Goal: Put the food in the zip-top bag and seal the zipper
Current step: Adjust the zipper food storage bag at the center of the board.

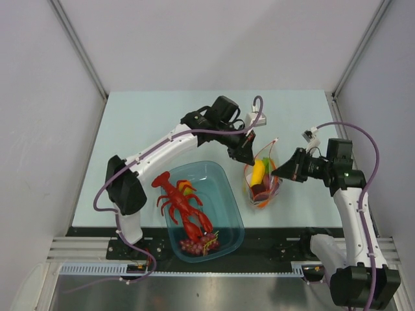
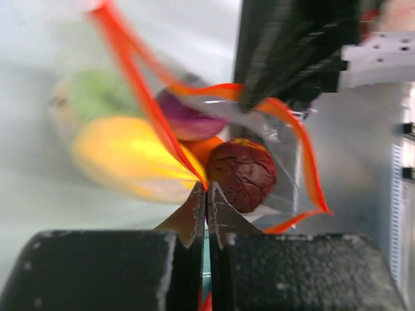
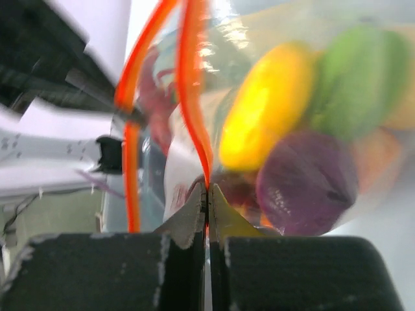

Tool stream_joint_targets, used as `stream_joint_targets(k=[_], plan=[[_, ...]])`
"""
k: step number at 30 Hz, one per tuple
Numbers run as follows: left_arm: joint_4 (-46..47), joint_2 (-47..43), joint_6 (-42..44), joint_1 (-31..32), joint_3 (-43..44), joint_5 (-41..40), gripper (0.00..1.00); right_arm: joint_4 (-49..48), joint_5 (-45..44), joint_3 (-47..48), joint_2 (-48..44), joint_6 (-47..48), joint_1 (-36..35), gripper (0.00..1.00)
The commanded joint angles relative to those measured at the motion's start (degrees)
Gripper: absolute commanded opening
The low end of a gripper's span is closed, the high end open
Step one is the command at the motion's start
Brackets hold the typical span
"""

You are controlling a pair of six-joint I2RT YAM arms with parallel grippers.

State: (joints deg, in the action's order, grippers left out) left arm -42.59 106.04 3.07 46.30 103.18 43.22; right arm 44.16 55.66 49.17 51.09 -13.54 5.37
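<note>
The bag sits just right of the tub, between the two grippers, and it's stuffed: a yellow piece, a green piece, a purple piece and a dark wrinkled ball. Its zipper isn't closed; the red strip runs round a gaping loop. The left gripper is pinched tight on the strip at one side of the mouth and the right gripper is pinched tight on it at the opposite side. Each has only a sliver of plastic at its very tips. Whether the bag's bottom rests on the table I can't tell.

That thin hold is what worries me. If the arms draw apart to flatten the mouth, the slick strip could slide out of one pinch, the bag would sag to that side, and the pieces could roll out. The yellow piece also rides high toward the opening. With the lips pressed together over it, I'd guess the zipper would catch or close only partway. Pull unevenly and the two halves could meet crooked and never lock.

Over in the tub, beside the lobster, lies a purple cluster. Sealing now would likely shut it out.
</note>
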Motion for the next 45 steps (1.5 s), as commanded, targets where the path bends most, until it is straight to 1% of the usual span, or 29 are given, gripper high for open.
stream_joint_targets(k=[1, 2, 3, 4, 5, 6, 7, 8, 10, 11, 12, 17, 19, 23, 25, 30, 33, 35, 37, 38, 41, 44, 45], plan=[[3.03, -0.04, -0.78, 1.42, 0.19, 9.68, 0.06, -14.0, -12.84, -2.05, -1.43, -15.51, -3.6, 0.0], [3.04, 0.22, -0.96, 1.59, 0.18, 9.34, 0.07, -17.23, -14.33, -2.49, -1.61, -17.38, -5.17, 0.0], [2.86, 0.39, -1.14, 1.68, 0.27, 8.64, 0.08, -18.4, -17.66, -2.76, -1.61, -18.88, -5.19, 0.0], [3.3, 0.57, -1.57, 1.77, 0.1, 7.42, 0.13, -21.28, -19.08, -2.93, -1.52, -22.37, -7.19, 0.0], [3.56, 0.83, -2.62, 1.69, -0.08, 6.97, 0.18, -22.44, -20.58, -2.94, -1.26, -23.97, -9.3, 0.0], [3.65, 1.1, -2.72, 1.68, -0.08, 6.7, 0.27, -22.89, -25.55, -2.85, -0.82, -26.16, -10.54, 0.0], [4.09, 1.27, -2.72, 1.68, -0.25, 6.26, 0.4, -22.81, -27.77, -1.89, -0.3, -28.45, -11.94, 0.0], [4.61, 1.36, -5.85, 1.6, -0.52, 5.91, 0.44, -22.89, -29.28, -1.53, 0.23, -29.52, -12.91, 0.0], [5.75, 1.8, -7.72, 1.25, -1.04, 4.86, 0.53, -24.9, -29.47, -2.23, 0.85, -31.1, -13.63, 0.0], [6.28, 1.89, -9.64, 0.72, -1.48, 4.16, 0.54, -25.09, -29.29, -2.32, 1.03, -31.2, -13.71, 0.0], [7.16, 1.8, -10.79, 0.37, -2.01, 3.89, 0.59, -25.09, -29.03, -2.41, 1.2, -31.02, -14.06, 0.0], [12.08, 0.4, -15.71, -0.43, -5.17, 4.06, 0.66, -26.41, -29.11, -2.85, 1.64, -30.67, -15.12, 0.0], [14.1, -0.56, -17.39, -0.34, -6.84, 2.66, 0.71, -26.85, -29.38, -2.85, 1.99, -30.41, -16.08, 0.0], [14.99, -0.92, -18.89, -0.25, -7.55, 2.22, 0.73, -26.5, -31.04, -2.67, 2.43, -28.21, -17.67, 0.0], [14.99, -0.92, -19.15, -0.16, -7.64, 1.87, 0.72, -25.97, -32.97, -2.76, 2.52, -26.29, -18.72, 0.0], [15.25, -0.92, -19.42, 0.54, -8.25, 0.29, 0.71, -26.41, -35.18, -3.81, 2.43, -26.19, -21.71, 0.0], [14.99, -1.27, -18.63, 1.33, -8.61, -2.52, 0.71, -27.72, -35.97, -4.08, 2.61, -26.62, -22.59, 0.0], [14.64, -1.27, -17.66, 2.03, -8.69, -6.11, 0.69, -28.95, -35.8, -4.17, 2.87, -26.98, -22.94, 0.0], [13.85, -1.01, -17.05, 2.12, -8.61, -8.05, 0.64, -29.48, -35.8, -3.99, 2.96, -26.98, -23.47, 0.0], [13.33, -0.84, -16.96, 2.12, -8.43, -10.42, 0.6, -29.48, -35.71, -3.9, 2.96, -26.8, -23.47, 0.0], [10.17, 0.75, -14.68, 2.12, -5.8, -12.8, 0.44, -28.87, -35.62, -3.55, 2.61, -26.28, -23.47, 0.0], [8.31, 1.8, -11.6, 2.12, -3.51, -13.25, 0.2, -27.9, -34.83, -3.38, 2.0, -25.05, -23.21, 0.01], [7.79, 1.98, -10.64, 2.12, -2.46, -13.34, 0.04, -27.38, -34.39, -3.29, 1.82, -24.35, -22.77, 0.03]])
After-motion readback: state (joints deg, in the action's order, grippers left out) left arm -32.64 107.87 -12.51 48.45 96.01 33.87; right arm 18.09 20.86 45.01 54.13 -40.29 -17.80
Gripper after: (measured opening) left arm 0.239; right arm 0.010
